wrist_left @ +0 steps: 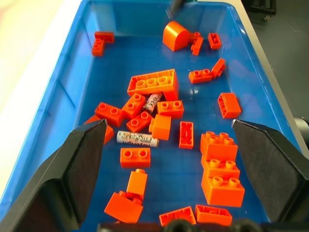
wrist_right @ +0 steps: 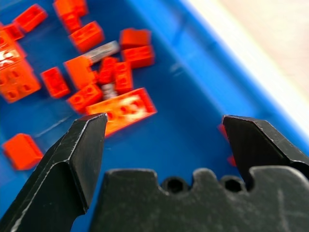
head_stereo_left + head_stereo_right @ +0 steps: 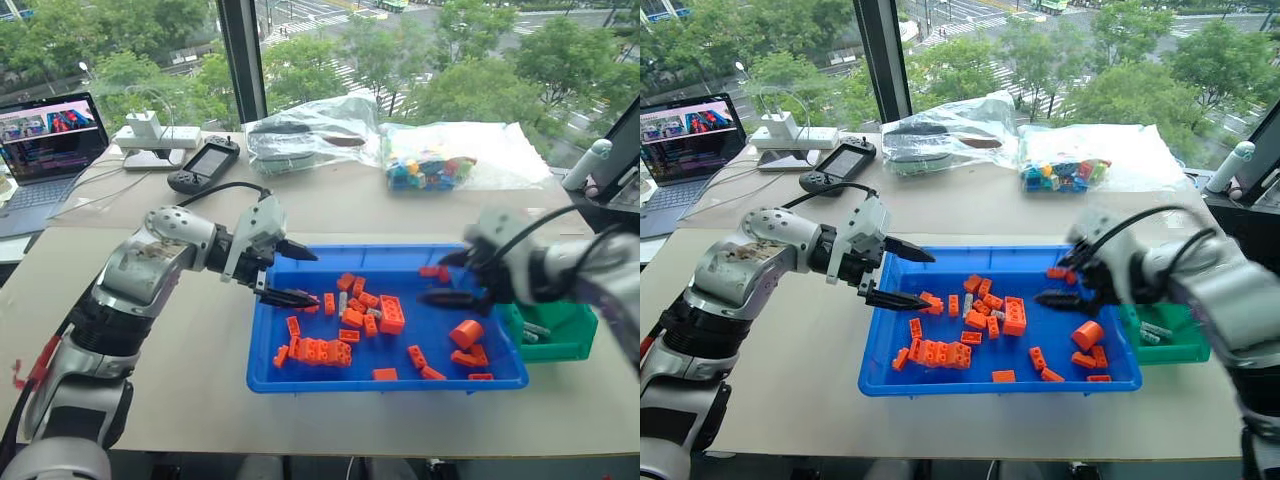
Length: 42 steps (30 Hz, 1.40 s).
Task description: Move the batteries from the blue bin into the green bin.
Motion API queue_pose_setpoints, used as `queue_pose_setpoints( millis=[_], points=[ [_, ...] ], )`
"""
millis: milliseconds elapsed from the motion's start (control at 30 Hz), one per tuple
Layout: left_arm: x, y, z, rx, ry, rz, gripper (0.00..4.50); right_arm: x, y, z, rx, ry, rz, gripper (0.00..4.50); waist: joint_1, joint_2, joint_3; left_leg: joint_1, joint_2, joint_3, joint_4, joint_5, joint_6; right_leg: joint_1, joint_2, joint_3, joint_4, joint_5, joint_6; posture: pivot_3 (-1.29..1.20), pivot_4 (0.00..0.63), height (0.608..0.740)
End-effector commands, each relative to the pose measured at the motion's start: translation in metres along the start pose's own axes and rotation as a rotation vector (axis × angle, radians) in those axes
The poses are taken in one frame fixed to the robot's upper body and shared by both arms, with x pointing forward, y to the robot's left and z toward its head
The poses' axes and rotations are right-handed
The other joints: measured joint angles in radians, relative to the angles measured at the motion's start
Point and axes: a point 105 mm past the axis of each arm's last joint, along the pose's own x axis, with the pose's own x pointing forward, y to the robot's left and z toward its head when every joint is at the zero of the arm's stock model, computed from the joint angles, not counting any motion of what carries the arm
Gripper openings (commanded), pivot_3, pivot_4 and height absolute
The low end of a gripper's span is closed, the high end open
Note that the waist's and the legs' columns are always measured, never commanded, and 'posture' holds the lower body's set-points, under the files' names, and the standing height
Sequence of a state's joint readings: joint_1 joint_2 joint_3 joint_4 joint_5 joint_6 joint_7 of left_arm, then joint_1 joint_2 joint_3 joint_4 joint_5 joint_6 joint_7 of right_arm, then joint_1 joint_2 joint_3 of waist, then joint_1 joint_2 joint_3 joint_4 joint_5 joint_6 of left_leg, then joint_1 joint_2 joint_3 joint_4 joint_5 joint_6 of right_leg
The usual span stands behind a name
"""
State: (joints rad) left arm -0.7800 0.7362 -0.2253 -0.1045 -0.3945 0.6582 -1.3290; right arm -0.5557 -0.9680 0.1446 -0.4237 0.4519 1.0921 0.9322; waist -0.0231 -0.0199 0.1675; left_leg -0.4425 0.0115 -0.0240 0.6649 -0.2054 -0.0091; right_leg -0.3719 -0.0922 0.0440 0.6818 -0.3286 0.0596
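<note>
Left eye view: the blue bin (image 3: 300,378) lies back from the table's (image 3: 200,400) front edge, strewn with orange toy bricks (image 3: 318,351). The green bin (image 3: 575,335) stands against its right end with batteries inside. The left gripper (image 3: 290,274) hangs over the blue bin's left end, jaws wide apart and empty. The right gripper (image 3: 452,278) hovers over the bin's right part, jaws spread, holding nothing.

Left wrist view: between the parted fingers (image 1: 79,159), one battery (image 1: 137,139) lies flat mid-bin among the bricks; a second battery (image 1: 153,101) lies tucked against a large brick (image 1: 153,82).

Right wrist view: open fingers (image 2: 79,145) frame the blue floor, bricks and a grey battery (image 2: 101,50).
</note>
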Motion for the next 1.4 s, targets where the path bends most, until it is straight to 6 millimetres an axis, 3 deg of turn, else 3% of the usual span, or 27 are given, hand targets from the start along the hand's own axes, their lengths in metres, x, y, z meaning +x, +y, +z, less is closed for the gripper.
queue_pose_setpoints(
  millis=[33,433,567,900,1133,1233,1400],
  points=[
    [-0.005,-0.001,0.009,0.046,-0.004,0.018,4.5,0.01,0.003,0.005,-0.055,-0.014,0.007,4.45,0.002,0.0,0.0,0.0,0.0,0.0,0.0,0.0,0.0,0.0,0.0,0.0,0.0,0.0,0.0,0.0,0.15,0.732],
    [-0.007,-0.002,0.002,0.043,0.022,0.043,4.5,0.031,0.014,-0.009,-0.191,0.097,0.072,4.45,0.003,0.0,0.0,0.0,0.0,0.0,0.0,0.0,0.0,0.0,0.0,0.0,-0.001,0.0,0.0,0.0,0.15,0.732],
    [-0.007,-0.002,0.001,0.043,0.025,0.046,4.5,0.032,0.015,-0.004,-0.222,0.093,0.066,3.42,0.002,0.0,0.0,0.0,0.0,0.0,0.0,0.0,0.0,-0.001,0.0,0.0,-0.001,0.0,0.0,0.0,0.15,0.732],
    [-0.006,-0.001,0.002,0.051,0.025,0.05,4.5,0.034,0.014,-0.007,-0.247,0.117,0.042,0.02,0.005,0.0,0.0,0.0,0.0,0.0,0.0,0.0,0.0,-0.001,0.0,0.0,-0.001,0.0,0.0,0.0,0.15,0.732],
    [-0.006,-0.001,0.001,0.052,0.026,0.049,4.5,0.019,0.003,0.001,-0.246,0.108,-0.004,0.02,0.004,0.0,0.0,0.0,0.0,0.0,0.0,0.0,0.0,-0.001,0.0,0.0,-0.001,0.0,0.0,0.0,0.15,0.732],
    [-0.006,-0.001,0.001,0.052,0.025,0.048,4.5,0.009,0.001,0.013,-0.236,0.08,-0.01,0.02,0.005,0.0,0.0,0.0,0.0,0.0,0.0,0.0,0.0,-0.001,0.0,0.0,-0.001,0.0,0.0,0.0,0.15,0.732],
    [-0.005,-0.001,0.001,0.052,0.025,0.048,4.5,0.011,0.013,0.038,-0.261,0.004,0.025,1.54,0.001,0.0,0.0,0.001,0.001,0.0,0.0,0.0,0.0,-0.001,0.001,-0.001,-0.001,0.0,0.0,0.0,0.15,0.732]
  ],
)
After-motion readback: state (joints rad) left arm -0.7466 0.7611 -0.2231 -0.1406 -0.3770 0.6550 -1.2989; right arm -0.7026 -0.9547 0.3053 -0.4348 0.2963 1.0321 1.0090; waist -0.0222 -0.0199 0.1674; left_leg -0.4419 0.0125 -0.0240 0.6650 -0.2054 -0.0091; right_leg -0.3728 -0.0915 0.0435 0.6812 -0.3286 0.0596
